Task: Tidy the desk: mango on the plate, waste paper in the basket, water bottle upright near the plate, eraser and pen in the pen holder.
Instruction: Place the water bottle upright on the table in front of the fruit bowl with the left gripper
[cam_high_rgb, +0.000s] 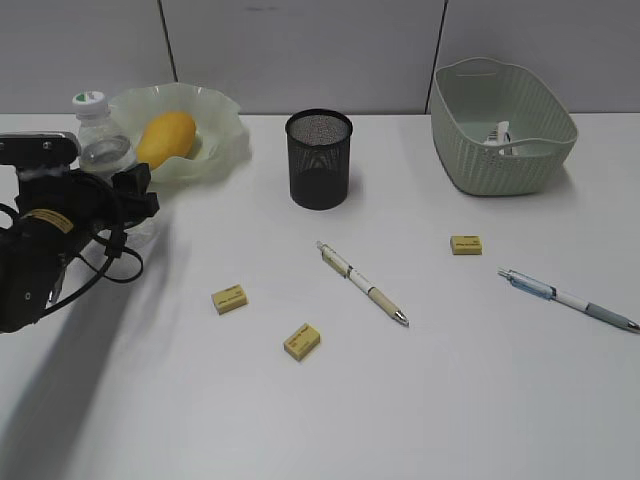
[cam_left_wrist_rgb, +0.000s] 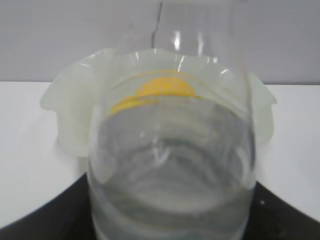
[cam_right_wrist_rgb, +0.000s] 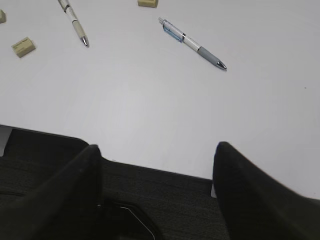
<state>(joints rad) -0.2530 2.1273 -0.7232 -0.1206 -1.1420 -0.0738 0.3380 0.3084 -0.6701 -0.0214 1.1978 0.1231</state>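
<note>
The water bottle (cam_high_rgb: 103, 148) stands upright just left of the plate (cam_high_rgb: 222, 135), and my left gripper (cam_high_rgb: 132, 196) is shut on its lower body. In the left wrist view the clear bottle (cam_left_wrist_rgb: 170, 165) fills the frame, with the plate (cam_left_wrist_rgb: 70, 110) behind it. The mango (cam_high_rgb: 165, 138) lies on the plate. The waste paper (cam_high_rgb: 500, 134) lies inside the basket (cam_high_rgb: 503, 160). The black mesh pen holder (cam_high_rgb: 319, 160) stands mid-desk. Three erasers (cam_high_rgb: 229, 298) (cam_high_rgb: 301, 341) (cam_high_rgb: 466, 244) and two pens (cam_high_rgb: 362, 283) (cam_high_rgb: 570, 298) lie on the desk (cam_high_rgb: 420, 400). My right gripper (cam_right_wrist_rgb: 158, 150) is open and empty over the desk's front edge.
The right wrist view shows the blue-grey pen (cam_right_wrist_rgb: 192, 44), the cream pen (cam_right_wrist_rgb: 75, 22) and an eraser (cam_right_wrist_rgb: 23, 46) ahead of the open jaws. A grey panel wall (cam_high_rgb: 300, 50) runs behind the desk.
</note>
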